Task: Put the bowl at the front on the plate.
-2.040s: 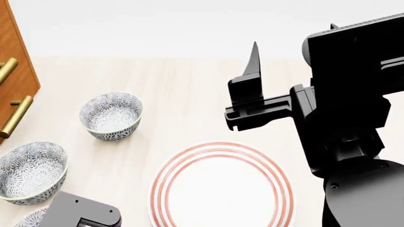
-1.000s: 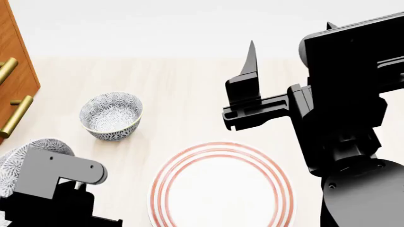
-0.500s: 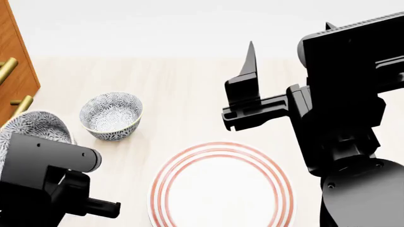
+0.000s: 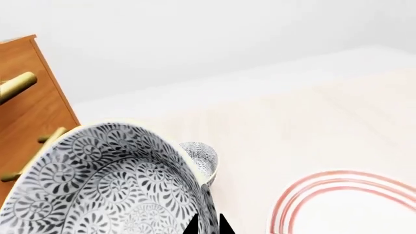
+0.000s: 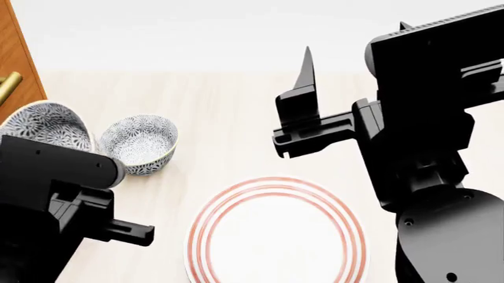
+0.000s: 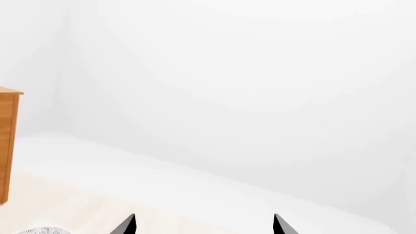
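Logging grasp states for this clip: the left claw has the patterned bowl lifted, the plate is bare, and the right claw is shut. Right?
Not quite: the right claw is open. The right wrist view shows its two fingertips set wide apart with nothing between them. The rest holds: the left claw grips the raised patterned bowl by its rim, and the head view shows the plate bare.

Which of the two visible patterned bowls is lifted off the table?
The bowl beside the wooden cabinet, held tilted by the left gripper. The other bowl stands on the table.
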